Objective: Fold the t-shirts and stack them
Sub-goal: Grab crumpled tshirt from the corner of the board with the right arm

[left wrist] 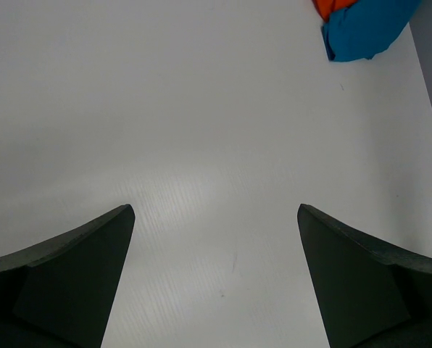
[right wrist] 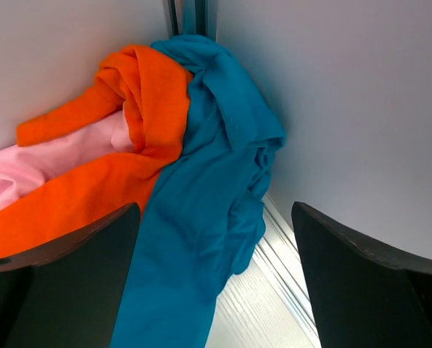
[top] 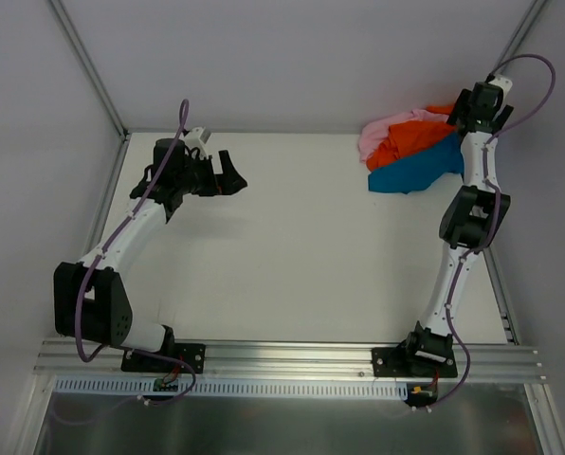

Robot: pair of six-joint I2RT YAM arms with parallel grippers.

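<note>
Three soft, crumpled short-sleeved cloth t-shirts, heaped together in the far right corner of the flat white table [top: 292, 246], none folded yet. Nearest the arms, the teal-blue t-shirt [top: 410, 173], bunched in a long rumpled mass close to the table's right edge. Just behind and overlapping it, the bright orange t-shirt [top: 410, 140]. Furthest left and partly under the orange, the pale pink t-shirt [top: 382, 133]. All three touching one another, pushed up toward the plain grey wall [right wrist: 346, 109] and the dark metal corner post [right wrist: 190, 14] (teal cloth reaching right up to the foot of that post in the right wrist view).

Right gripper [right wrist: 216, 206] poised at the heap, black jaws spread wide. Teal cloth showing in the gap between them, orange beside the jaw at the left of that view. No fold of fabric pinched. Whether the jaws touch the cloth: cannot tell.

Left gripper [top: 230, 175] well apart from the pile, held above the far left part of the table and pointing right, jaws spread wide and holding nothing. In its own wrist view, bare white tabletop between the jaws, with a corner of teal and a sliver of orange at the upper right edge.
</note>
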